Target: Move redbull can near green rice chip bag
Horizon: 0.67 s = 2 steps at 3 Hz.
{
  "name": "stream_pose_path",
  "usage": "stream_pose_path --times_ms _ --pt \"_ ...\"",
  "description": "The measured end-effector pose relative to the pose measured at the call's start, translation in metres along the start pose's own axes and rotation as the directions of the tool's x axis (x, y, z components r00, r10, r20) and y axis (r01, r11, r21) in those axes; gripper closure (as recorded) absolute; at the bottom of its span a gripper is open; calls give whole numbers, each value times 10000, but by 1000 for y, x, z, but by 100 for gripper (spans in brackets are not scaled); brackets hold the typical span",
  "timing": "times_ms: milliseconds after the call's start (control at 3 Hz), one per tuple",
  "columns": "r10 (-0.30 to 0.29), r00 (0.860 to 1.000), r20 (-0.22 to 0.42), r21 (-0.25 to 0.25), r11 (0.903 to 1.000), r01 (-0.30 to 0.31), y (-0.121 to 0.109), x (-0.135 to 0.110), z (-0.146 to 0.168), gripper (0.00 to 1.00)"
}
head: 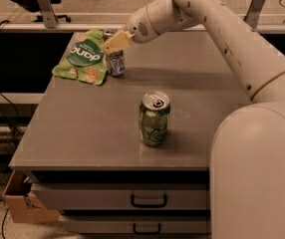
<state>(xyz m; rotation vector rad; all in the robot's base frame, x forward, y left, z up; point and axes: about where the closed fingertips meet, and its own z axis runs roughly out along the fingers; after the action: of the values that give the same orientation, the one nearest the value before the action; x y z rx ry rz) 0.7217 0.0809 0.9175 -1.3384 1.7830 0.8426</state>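
Note:
The redbull can (115,63) stands upright on the grey table (192,83) at the far left, touching the right edge of the green rice chip bag (82,56), which lies flat. My gripper (116,42) is at the can's upper part, reaching in from the right and covering the can just below its top rim. The lower half of the can shows below it.
A wider green soda can (154,118) stands upright near the middle front of the table. My arm (222,29) spans the table's back right. Drawers (147,200) sit under the tabletop. A cardboard box (20,203) is on the floor at the left.

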Motion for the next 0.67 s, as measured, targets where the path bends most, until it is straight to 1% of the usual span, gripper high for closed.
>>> stream_pose_path --times_ms 333,667 --pt "71 9999 121 45 10000 -72 -1 2 -2 100" --pt "74 9999 107 -6 10000 -74 0 2 1 83"
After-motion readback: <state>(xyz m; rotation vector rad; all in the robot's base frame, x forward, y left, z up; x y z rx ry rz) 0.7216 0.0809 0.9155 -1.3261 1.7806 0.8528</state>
